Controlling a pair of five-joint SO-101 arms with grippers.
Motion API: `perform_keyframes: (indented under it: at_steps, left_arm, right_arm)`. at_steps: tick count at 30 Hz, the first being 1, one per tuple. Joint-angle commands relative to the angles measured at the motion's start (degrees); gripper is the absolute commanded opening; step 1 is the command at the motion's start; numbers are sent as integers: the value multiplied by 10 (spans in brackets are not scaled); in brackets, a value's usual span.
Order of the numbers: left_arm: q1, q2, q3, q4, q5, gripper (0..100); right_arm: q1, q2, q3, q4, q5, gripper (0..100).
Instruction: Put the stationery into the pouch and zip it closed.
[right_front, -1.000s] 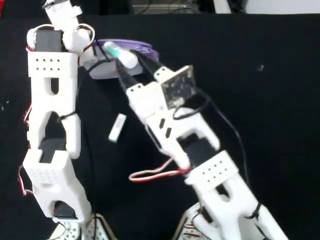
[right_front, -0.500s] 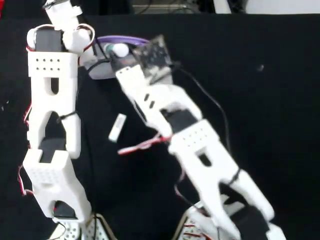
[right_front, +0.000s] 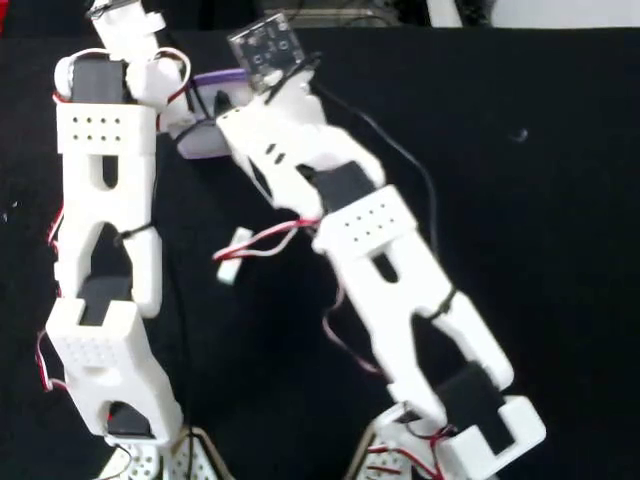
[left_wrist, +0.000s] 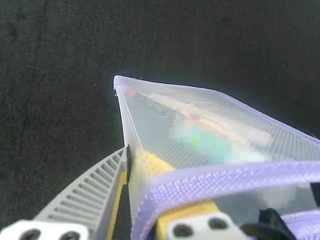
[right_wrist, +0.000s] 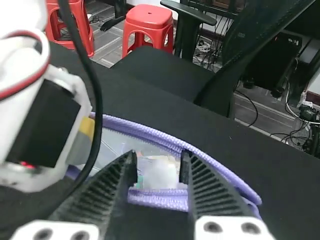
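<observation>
Now out of R pincer, marker at pouch

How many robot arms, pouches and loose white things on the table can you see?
Robot arms: 2, the left arm and the right arm
Pouch: 1
Loose white piece on the table: 1
Total: 4

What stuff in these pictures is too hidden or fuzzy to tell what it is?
- Things inside the pouch: left wrist view, blurred behind its mesh; just green and white smudges.
- The pouch in the high view: mostly covered by the right arm.
- Small white piece on the table: high view, too small to name; a wire crosses it.
</observation>
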Motion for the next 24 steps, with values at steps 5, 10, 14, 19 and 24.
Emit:
perform_keyframes:
  at_steps: [5,10,14,19,24]
  left_arm:
    - [-20,-39,-10,-4,-4,30]
    - [-86,-39,-15,-24,-4,30]
    - [-167,-37,-51,-25,-4,30]
    - [-276,-38,-91,-24,-4,30]
    - [-359,-38,-120,-24,-4,30]
  right_arm:
    - [10,-47,-26,25,1,208]
    - [12,-159,-26,78,1,222]
    - [10,-235,-25,117,2,222]
    - [6,-268,-25,173,59,222]
    - [-38,-269,44,204,140,222]
